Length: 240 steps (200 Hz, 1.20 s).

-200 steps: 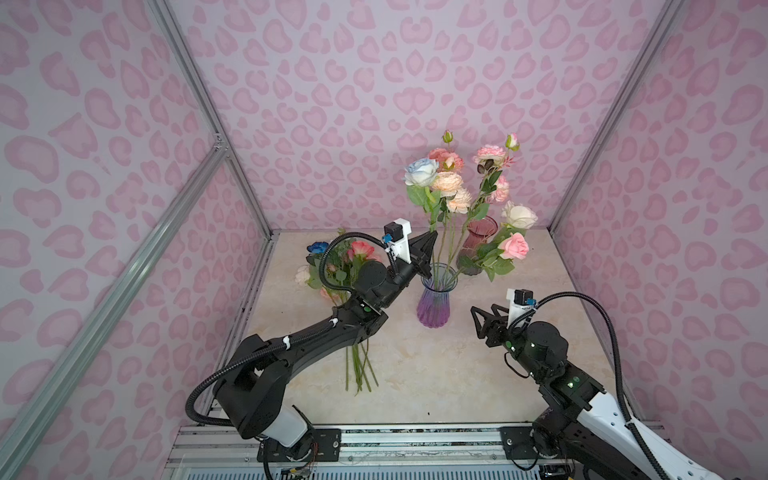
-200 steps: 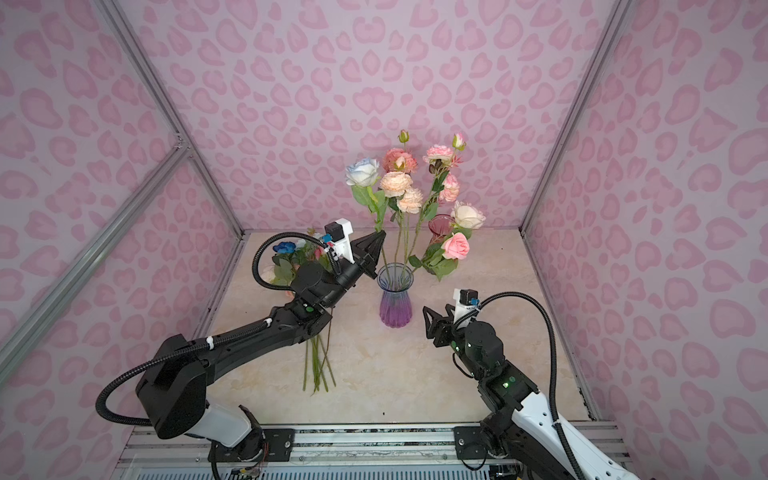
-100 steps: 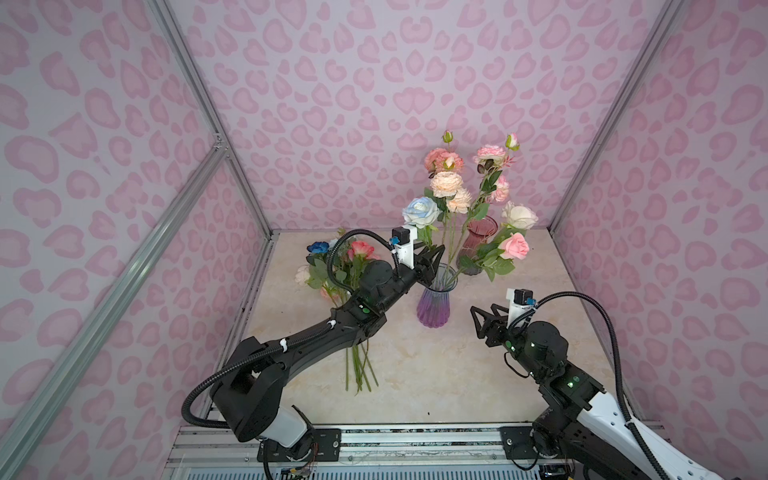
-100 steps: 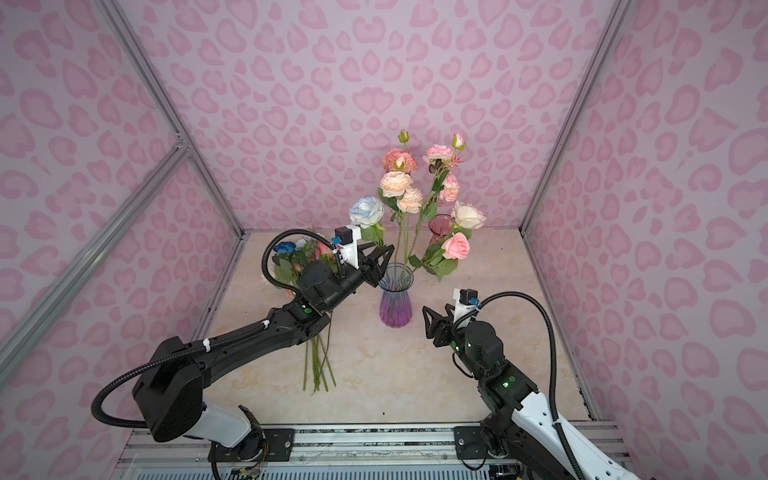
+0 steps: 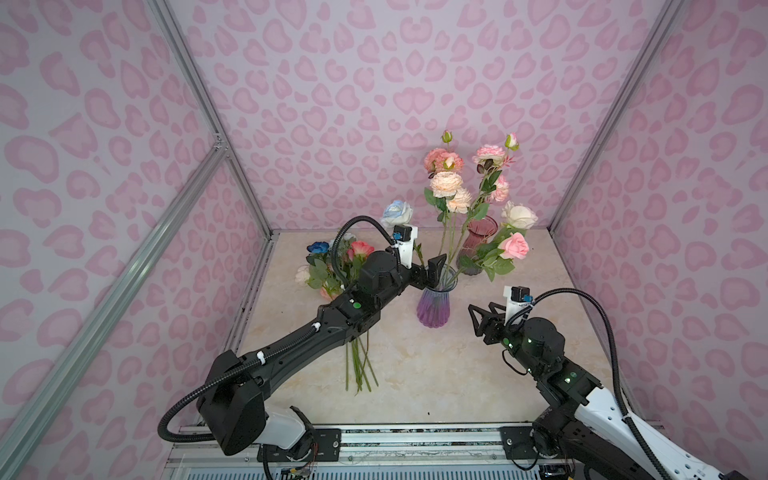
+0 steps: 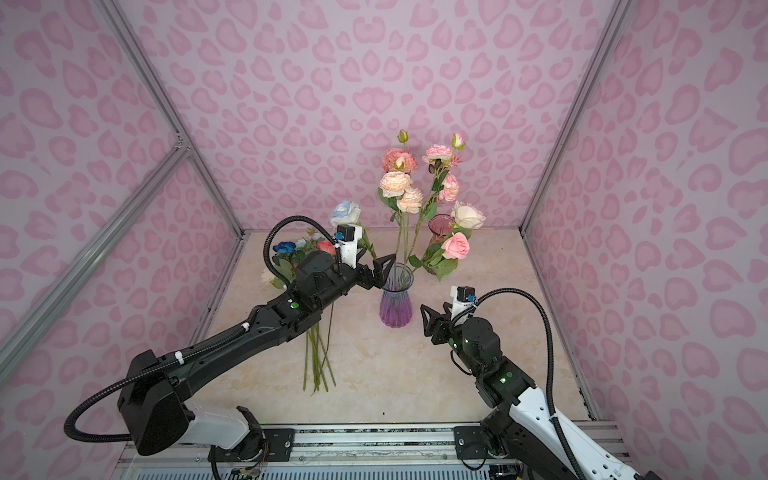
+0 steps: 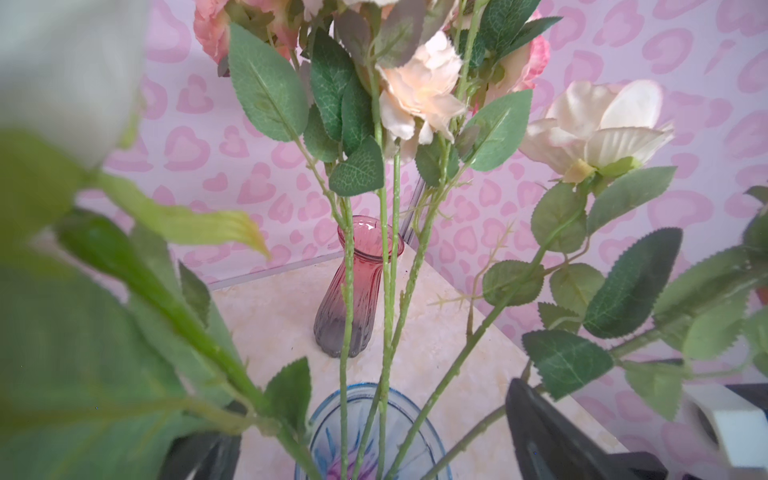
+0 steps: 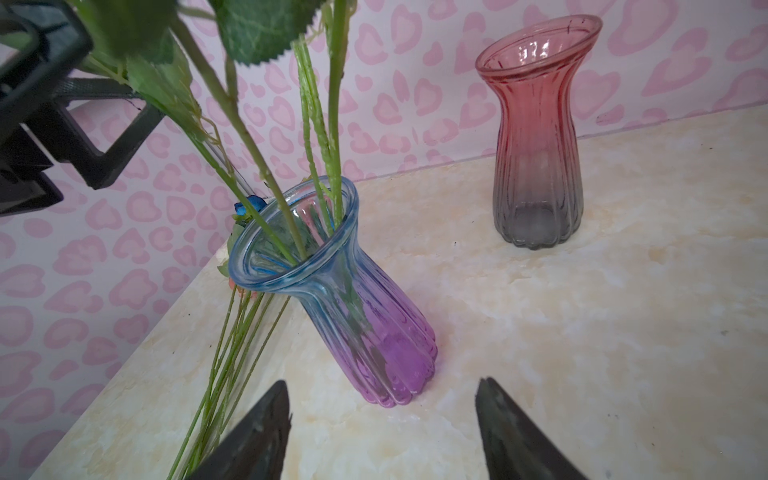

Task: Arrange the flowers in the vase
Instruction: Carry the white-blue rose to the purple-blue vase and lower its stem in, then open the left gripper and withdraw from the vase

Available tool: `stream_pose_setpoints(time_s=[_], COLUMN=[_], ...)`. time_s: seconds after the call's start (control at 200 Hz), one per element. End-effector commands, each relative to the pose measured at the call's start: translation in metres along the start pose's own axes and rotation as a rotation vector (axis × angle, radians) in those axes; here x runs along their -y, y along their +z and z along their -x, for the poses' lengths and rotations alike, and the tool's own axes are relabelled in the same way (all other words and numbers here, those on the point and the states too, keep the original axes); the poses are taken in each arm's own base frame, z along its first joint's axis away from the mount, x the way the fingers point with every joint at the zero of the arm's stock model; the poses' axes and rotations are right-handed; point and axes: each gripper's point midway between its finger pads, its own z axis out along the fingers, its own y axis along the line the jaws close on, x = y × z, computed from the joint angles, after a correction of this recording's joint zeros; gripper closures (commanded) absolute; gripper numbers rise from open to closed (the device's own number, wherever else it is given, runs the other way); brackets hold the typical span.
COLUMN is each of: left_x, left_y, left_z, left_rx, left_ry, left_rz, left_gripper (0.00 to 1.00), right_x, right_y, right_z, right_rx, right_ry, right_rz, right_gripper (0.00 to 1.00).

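We see left hand (image 5: pixel 429 272) released at the purple vase (image 5: pixel 433 309) rim, one finger (image 7: pixel 208 457) half hidden by leaves (image 7: pixel 124 395), right hand (image 5: pixel 481 309) spread empty, bench flowers (image 5: pixel 324 270) partly behind left arm (image 5: pixel 332 328)

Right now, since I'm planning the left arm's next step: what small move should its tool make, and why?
Probably back the left tool straight away from the rim of the blue-purple vase. Its jaws stand open, the pale blue rose has its stem in that vase between them, and more flowers lie on the table to fetch.
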Motion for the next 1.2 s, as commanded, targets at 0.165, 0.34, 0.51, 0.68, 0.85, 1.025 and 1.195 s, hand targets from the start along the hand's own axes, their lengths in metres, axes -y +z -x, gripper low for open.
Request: stream_pose_setpoints(time_s=[0.165,0.34,0.51,0.68,0.85,1.025,1.195], left_x=[-0.012,-0.012,-0.005,-0.009,-0.017,-0.024,-0.035], left_y=[-0.012,-0.011,-0.011,-0.013,-0.022,-0.029,-0.039], left_z=[-0.026,-0.026,-0.018,-0.04,-0.058,-0.068,-0.083], left_rx=[-0.175,-0.265,-0.285,-0.393,-0.463,-0.483,-0.525], left_ry=[0.036,0.08,0.103,0.101,0.088,0.081,0.087], left_rz=[0.067,0.091,0.067,0.081,0.118,0.148,0.196], left_gripper=[0.02,0.02,0.02,0.02,0.02,0.02,0.03], right_x=[-0.003,-0.002,0.001,0.001,0.002,0.002,0.001], right_y=[-0.001,-0.003,-0.005,-0.006,-0.007,-0.007,-0.006], right_z=[0.008,0.009,0.007,0.007,0.007,0.006,0.004], right_rx=[0.036,0.04,0.051,0.051,0.056,0.06,0.049], right_ry=[0.007,0.013,0.022,0.021,0.019,0.025,0.033], right_rz=[0.012,0.011,0.004,0.006,0.006,0.007,0.015], right_gripper=[0.28,0.28,0.28,0.28,0.28,0.28,0.28])
